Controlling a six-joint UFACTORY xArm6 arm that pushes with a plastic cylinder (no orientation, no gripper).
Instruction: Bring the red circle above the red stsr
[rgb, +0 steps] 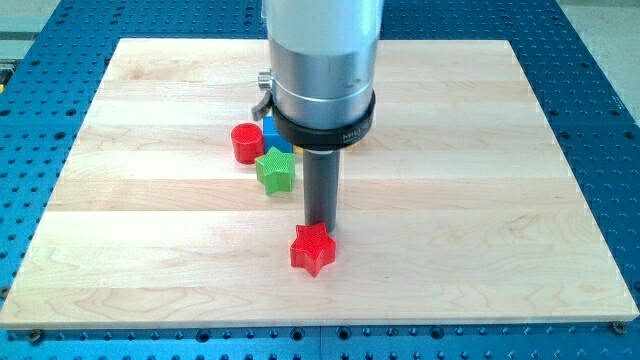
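The red circle (245, 142) stands on the wooden board (480, 180), left of centre. The red star (313, 249) lies lower, near the view's bottom middle. My tip (320, 224) is at the rod's lower end, just above the red star's top edge and touching or nearly touching it. The tip is well below and to the right of the red circle.
A green star (275, 169) lies just below and right of the red circle. A blue block (276, 136) sits behind it, partly hidden by the arm's grey cylinder (322, 70). A sliver of yellow shows beside the blue block.
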